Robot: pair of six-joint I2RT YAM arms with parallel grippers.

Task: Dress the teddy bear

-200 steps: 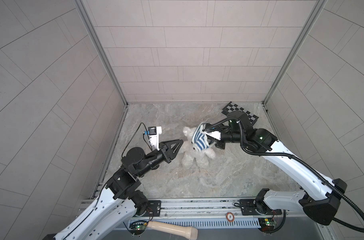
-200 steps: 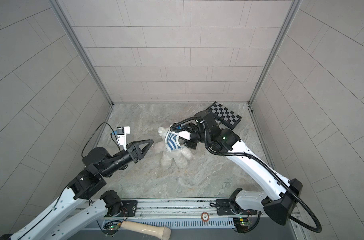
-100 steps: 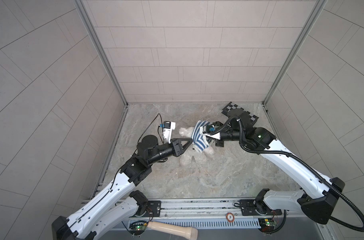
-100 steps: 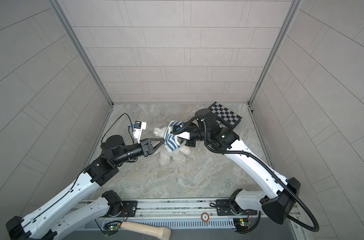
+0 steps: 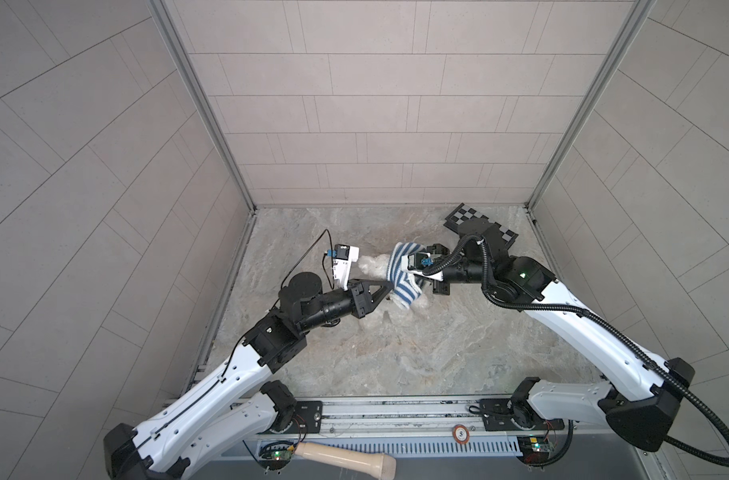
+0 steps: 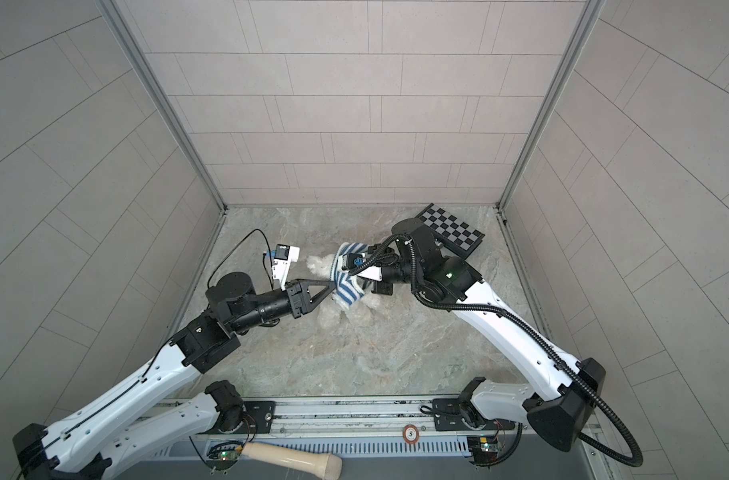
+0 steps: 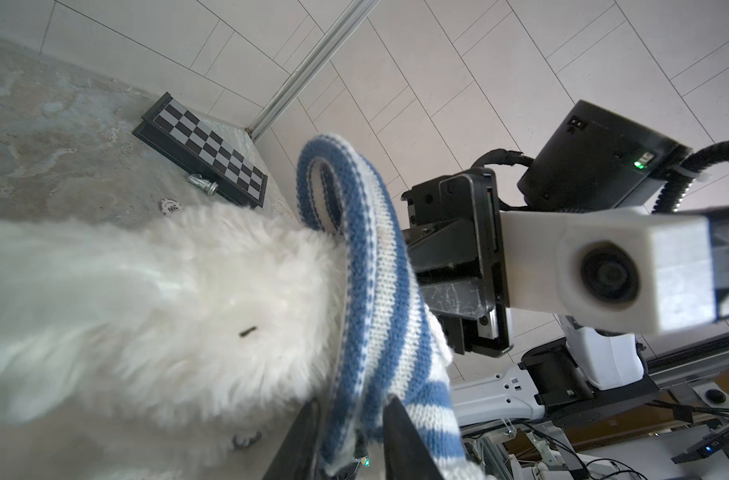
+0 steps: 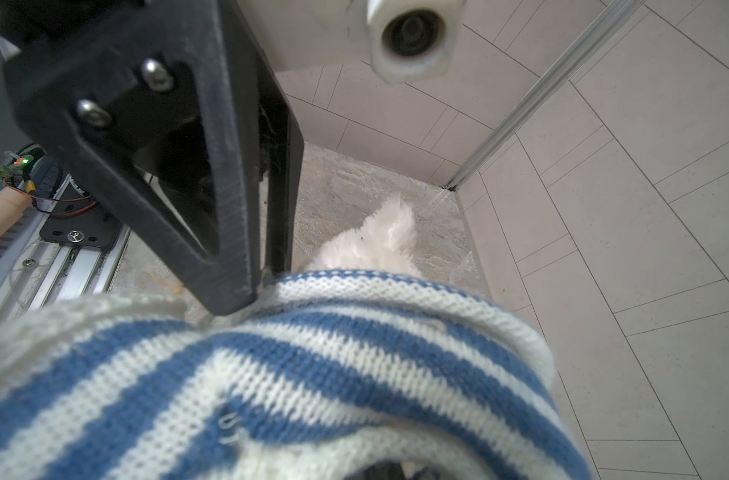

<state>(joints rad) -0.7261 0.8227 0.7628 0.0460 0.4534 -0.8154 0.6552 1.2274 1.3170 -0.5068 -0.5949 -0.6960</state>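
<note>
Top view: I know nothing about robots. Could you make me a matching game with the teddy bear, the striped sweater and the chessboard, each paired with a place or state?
Things:
1. teddy bear
2. striped sweater
3. chessboard

Places or states:
A. lies in the table's back right corner
B. clamped by the left gripper and the right gripper
C. fluffy white, partly covered by knit

Pairs: 1-C, 2-B, 3-A

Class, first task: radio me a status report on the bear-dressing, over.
Left claw shut on striped shirt. Right claw shut on same shirt, opposite side. Shirt around teddy bear, fur showing past it. Chessboard apart, far corner.
</note>
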